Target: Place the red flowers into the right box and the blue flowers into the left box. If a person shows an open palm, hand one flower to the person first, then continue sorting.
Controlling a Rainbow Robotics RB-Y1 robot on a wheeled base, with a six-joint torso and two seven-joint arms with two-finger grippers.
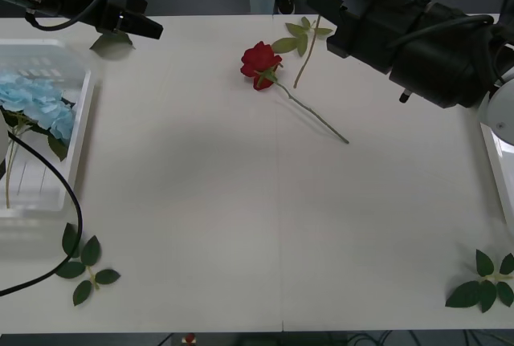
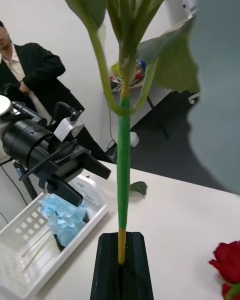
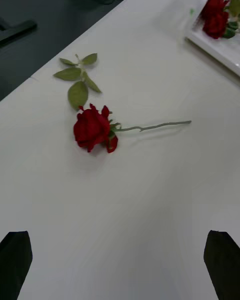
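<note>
Smooth white table [image 1: 241,225]; right claw [image 2: 121,260] pinches thin green stem [image 2: 123,180].

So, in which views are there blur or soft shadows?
Right wrist view: the stem in the right pincer and its leaves are close and blurred. Front view: a soft shadow lies on the table. Left wrist view: the rose is sharp.

A deep red rose [image 1: 260,63] with a thin grey-green stem is lying on the plain white worktop [image 1: 241,217]. Pale sky-blue flowers [image 1: 36,105] are sitting in the see-through white left box [image 1: 76,153].
</note>
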